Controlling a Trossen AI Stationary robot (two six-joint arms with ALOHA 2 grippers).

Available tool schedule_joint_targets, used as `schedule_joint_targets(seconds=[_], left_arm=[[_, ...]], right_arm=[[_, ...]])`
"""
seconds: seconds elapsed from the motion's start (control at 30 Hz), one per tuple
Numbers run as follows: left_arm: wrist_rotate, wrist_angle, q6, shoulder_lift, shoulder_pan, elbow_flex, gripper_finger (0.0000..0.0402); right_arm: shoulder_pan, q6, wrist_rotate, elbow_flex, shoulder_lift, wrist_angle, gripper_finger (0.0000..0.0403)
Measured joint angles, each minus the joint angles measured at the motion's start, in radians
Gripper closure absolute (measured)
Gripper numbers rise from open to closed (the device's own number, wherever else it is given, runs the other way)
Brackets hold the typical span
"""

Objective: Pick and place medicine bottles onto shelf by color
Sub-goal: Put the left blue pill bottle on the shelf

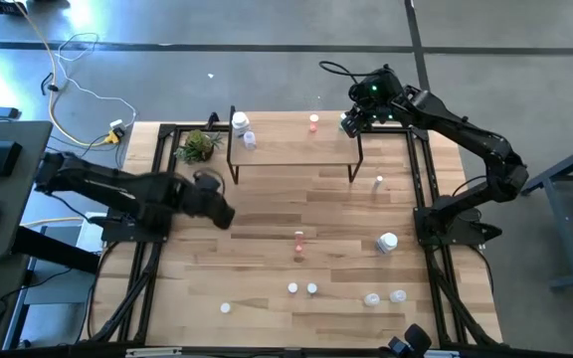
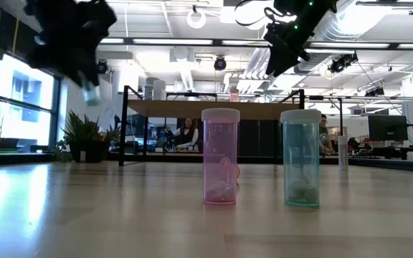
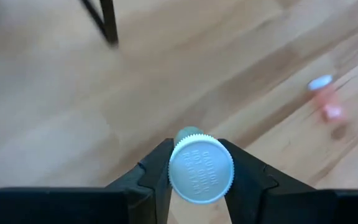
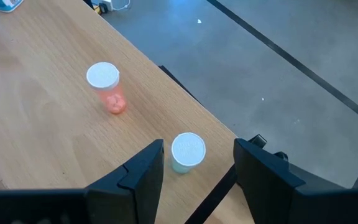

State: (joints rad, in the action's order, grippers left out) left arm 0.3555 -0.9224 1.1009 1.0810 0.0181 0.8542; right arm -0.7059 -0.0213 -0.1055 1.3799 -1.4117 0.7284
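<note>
Gripping a white-capped bottle (image 3: pixel 201 169) squarely between its two jaws, the left gripper (image 3: pixel 199 177) hangs above the surface (image 1: pixel 267 229), short of the shelf (image 1: pixel 291 149); the cap faces the wrist camera and the bottle's body points away from it, down toward the wood. A pink bottle (image 3: pixel 325 102) lies on its side well beyond those jaws. The right gripper (image 4: pixel 197 168) hovers over the shelf's far right corner with its jaws spread apart, holding nothing. A pale green bottle (image 4: pixel 187 152) stands on the shelf board directly below the gap between them, close to the edge. A pink-red bottle (image 4: pixel 107 87) stands on the board farther ahead, outside the jaws.
</note>
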Motion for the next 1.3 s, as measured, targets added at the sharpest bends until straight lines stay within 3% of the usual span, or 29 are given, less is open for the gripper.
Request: schedule_joint_targets(seconds=[0.27,0.57,0.83,0.97,1.3], left_arm=[[-0.044,0.000,-0.420,-0.002,-0.225,0.169,0.0296],[-0.119,0.000,-0.739,0.043,-0.451,0.347,0.0296],[-0.231,-0.005,-0.887,0.158,-0.576,0.525,0.0296],[-0.251,-0.088,-0.896,0.232,-0.594,0.603,0.0296],[-0.250,-0.219,-0.896,0.360,-0.573,0.625,0.0296]], right_arm=[[0.000,0.032,0.000,0.000,0.000,0.000,0.0217],[0.000,0.075,0.000,0.000,0.000,0.000,0.0217],[0.000,0.092,0.000,0.000,0.000,0.004,0.0217],[0.000,0.088,0.000,0.000,0.000,0.008,0.0217],[0.000,0.067,0.000,0.000,0.000,0.025,0.0217]])
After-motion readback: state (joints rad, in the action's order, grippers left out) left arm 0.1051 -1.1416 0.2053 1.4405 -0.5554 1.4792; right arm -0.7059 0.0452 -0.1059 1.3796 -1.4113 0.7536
